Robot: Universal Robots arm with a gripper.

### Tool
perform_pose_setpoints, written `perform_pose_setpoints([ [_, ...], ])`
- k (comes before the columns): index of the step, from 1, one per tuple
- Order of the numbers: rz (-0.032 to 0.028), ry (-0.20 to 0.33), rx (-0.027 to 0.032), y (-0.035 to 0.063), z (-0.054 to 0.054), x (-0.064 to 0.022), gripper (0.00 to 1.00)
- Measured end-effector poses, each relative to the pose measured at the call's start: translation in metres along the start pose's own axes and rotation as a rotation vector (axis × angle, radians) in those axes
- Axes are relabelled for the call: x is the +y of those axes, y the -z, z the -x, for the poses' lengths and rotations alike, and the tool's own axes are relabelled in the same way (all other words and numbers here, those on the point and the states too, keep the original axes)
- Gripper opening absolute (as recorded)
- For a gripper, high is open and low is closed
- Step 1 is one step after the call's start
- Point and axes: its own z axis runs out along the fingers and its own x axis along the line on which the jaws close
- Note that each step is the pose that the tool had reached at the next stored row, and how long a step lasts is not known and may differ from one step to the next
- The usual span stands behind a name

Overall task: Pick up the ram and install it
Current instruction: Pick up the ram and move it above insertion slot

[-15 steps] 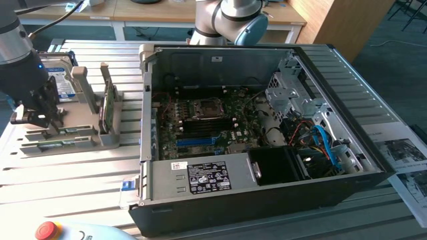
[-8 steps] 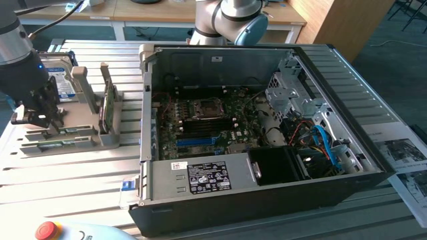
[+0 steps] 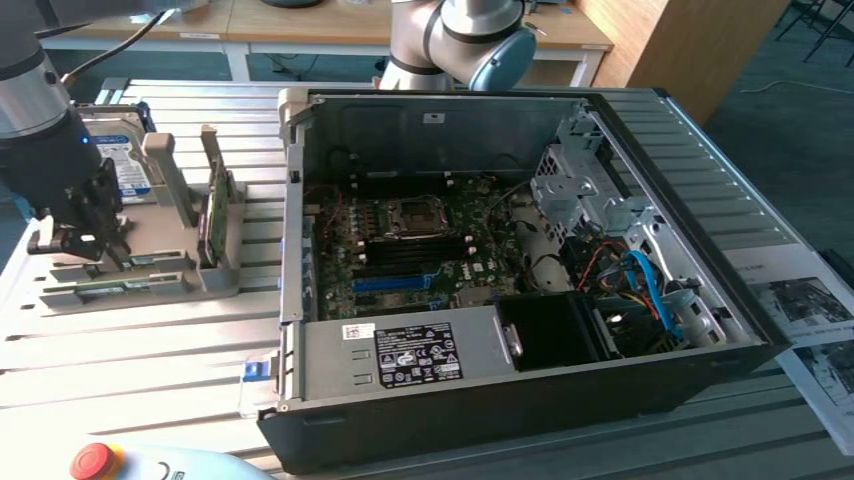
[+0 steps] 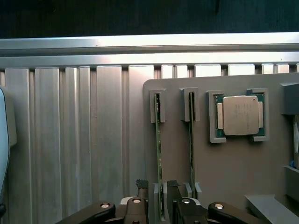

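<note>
Ribbed metal surface (image 3: 160,340), pale and slatted, with wooden desks (image 3: 307,25) behind. On it, toward the exterior view's right, one open computer case (image 3: 400,430) with its board bare. Toward the exterior view's left, one grey holder (image 4: 224,172) for loose parts.

Looks to be the pick-up step, not yet completed: nothing lifted, nothing seated in the case. Pincer (image 4: 157,185) low over the holder, jaws apart, one finger on each side of the ram (image 4: 159,135), with a sliver of gap on both sides, so no clamp. Ram on its long edge in the holder, ends tucked into small grey brackets, just beside the second stick (image 4: 190,135) and parallel to it.

Calls for a square, centred closing on the thin board, with care not to brush the neighbour. Probably calls for a straight lift too, given the brackets at both ends.

Counted:
- two green sticks
- one processor chip (image 4: 240,115) in its recess beside them
- one hard drive (image 3: 123,165) with a blue-white label, upright in the holder
- one case
- one pincer with two fingers
- one red button (image 3: 96,460) at the near edge
</note>
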Motion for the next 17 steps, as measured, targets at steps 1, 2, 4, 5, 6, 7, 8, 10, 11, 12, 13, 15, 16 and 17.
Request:
perform_pose_setpoints([
  [1,-0.0001,0.000,0.0000,-0.0011,0.000,0.0000,0.30],
  [2,-0.0002,0.000,-0.0001,-0.0024,0.000,0.0001,0.30],
  [4,-0.0003,0.000,0.0000,-0.0049,0.000,0.0001,0.30],
  [5,-0.0003,0.000,0.0000,-0.0062,0.000,0.0002,0.30],
  [6,-0.0003,0.000,0.0000,-0.0074,0.000,0.0002,0.30],
  [7,-0.0003,0.000,0.0000,-0.0085,0.000,0.0002,0.30],
  [8,-0.0003,0.000,0.0000,-0.0094,0.001,0.0003,0.30],
  [10,-0.0004,0.000,-0.0001,-0.0112,0.001,0.0003,0.30],
  [11,-0.0003,0.000,-0.0001,-0.0121,0.001,0.0003,0.30],
  [12,-0.0003,0.000,0.0000,-0.0130,0.001,0.0004,0.30],
  [13,-0.0003,0.000,0.0000,-0.0139,0.001,0.0004,0.30],
  [15,-0.0003,0.000,0.0000,-0.0154,0.001,0.0005,0.30],
  [16,-0.0002,0.000,0.0000,-0.0160,0.001,0.0005,0.30],
  [17,-0.0003,0.000,0.0000,-0.0168,0.001,0.0005,0.30],
])
